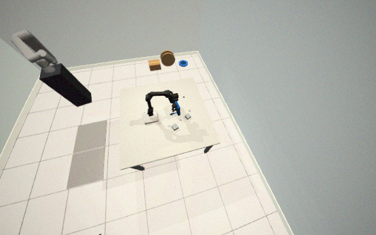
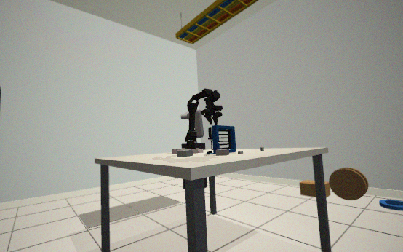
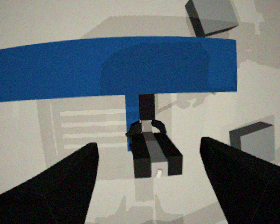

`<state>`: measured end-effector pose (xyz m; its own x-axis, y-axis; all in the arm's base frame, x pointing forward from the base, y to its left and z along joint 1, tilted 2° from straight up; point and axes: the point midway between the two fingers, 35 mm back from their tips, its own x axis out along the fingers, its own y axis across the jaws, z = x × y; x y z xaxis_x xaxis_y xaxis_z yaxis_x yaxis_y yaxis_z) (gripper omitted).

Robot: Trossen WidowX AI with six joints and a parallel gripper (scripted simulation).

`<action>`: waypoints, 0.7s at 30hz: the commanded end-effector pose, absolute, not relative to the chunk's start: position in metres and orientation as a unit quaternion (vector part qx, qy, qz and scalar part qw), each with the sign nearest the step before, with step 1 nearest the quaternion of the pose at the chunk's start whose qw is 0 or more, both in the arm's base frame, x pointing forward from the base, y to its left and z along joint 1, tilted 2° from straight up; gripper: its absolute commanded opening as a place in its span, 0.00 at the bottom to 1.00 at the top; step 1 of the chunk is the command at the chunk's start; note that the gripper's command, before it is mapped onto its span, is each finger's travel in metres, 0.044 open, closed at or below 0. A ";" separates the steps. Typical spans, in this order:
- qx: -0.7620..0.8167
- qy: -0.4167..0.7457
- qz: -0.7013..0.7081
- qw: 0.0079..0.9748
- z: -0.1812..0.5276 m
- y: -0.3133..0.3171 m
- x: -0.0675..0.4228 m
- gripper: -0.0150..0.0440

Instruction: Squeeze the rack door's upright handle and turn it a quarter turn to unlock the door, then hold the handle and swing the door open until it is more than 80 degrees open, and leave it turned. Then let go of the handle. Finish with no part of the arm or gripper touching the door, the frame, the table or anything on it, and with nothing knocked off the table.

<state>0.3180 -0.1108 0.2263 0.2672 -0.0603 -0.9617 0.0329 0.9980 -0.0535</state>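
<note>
Pale floor tiles spread beneath a cream table (image 1: pixel 139 149) (image 2: pixel 142 163), where a black arm (image 1: pixel 157 93) (image 2: pixel 192 120) bends over a blue rack frame (image 1: pixel 178 109) (image 2: pixel 215 140) (image 3: pixel 51 67). Only the exterior view shows the frame's white slats (image 2: pixel 224 140) side-on and the yellow-edged overhead fixture (image 2: pixel 211 22). The wrist view alone looks down on the black-and-grey upright handle (image 3: pixel 156 152), seen between the spread fingertips of the gripper (image 1: pixel 174 109) (image 2: pixel 212 123) (image 3: pixel 149 147), with a gap either side; nothing is gripped. Two grey blocks (image 1: pixel 188 116) (image 2: pixel 222 152) (image 3: pixel 258 142) lie near the rack; the top view sets them both on the table, apart from each other.
</note>
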 end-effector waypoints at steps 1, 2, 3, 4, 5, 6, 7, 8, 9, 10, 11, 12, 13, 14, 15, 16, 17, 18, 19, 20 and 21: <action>-0.004 0.632 -0.019 0.775 0.227 -0.115 0.311 0.74; -0.001 0.639 -0.017 0.769 0.227 -0.116 0.309 0.74; 0.002 0.647 -0.014 0.762 0.227 -0.117 0.307 0.74; 0.005 0.654 -0.012 0.756 0.227 -0.118 0.305 0.74; 0.008 0.662 -0.009 0.750 0.227 -0.119 0.303 0.74; 0.010 0.668 -0.007 0.744 0.227 -0.120 0.301 0.74; 0.012 0.671 -0.006 0.741 0.227 -0.121 0.300 0.74; 0.012 0.673 -0.005 0.740 0.227 -0.121 0.299 0.74; 0.012 0.673 -0.005 0.740 0.227 -0.121 0.299 0.74; 0.012 0.673 -0.005 0.740 0.226 -0.121 0.299 0.74; 0.012 0.673 -0.006 0.740 0.226 -0.121 0.300 0.74; 0.012 0.673 -0.006 0.740 0.224 -0.121 0.300 0.74; 0.012 0.673 -0.006 0.739 0.223 -0.121 0.300 0.74; 0.012 0.673 -0.006 0.739 0.221 -0.121 0.300 0.74; 0.012 0.674 -0.006 0.739 0.220 -0.121 0.301 0.74; 0.012 0.674 -0.007 0.739 0.218 -0.121 0.301 0.74; 0.012 0.674 -0.007 0.739 0.216 -0.121 0.301 0.74; 0.012 0.674 -0.007 0.738 0.215 -0.122 0.302 0.74; 0.012 0.675 -0.007 0.738 0.213 -0.122 0.302 0.74; 0.012 0.675 -0.007 0.738 0.212 -0.122 0.302 0.74; 0.012 0.675 -0.008 0.738 0.210 -0.122 0.302 0.74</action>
<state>0.3021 -0.1217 0.2156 0.0942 0.0049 -0.9955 0.0295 0.9995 0.0077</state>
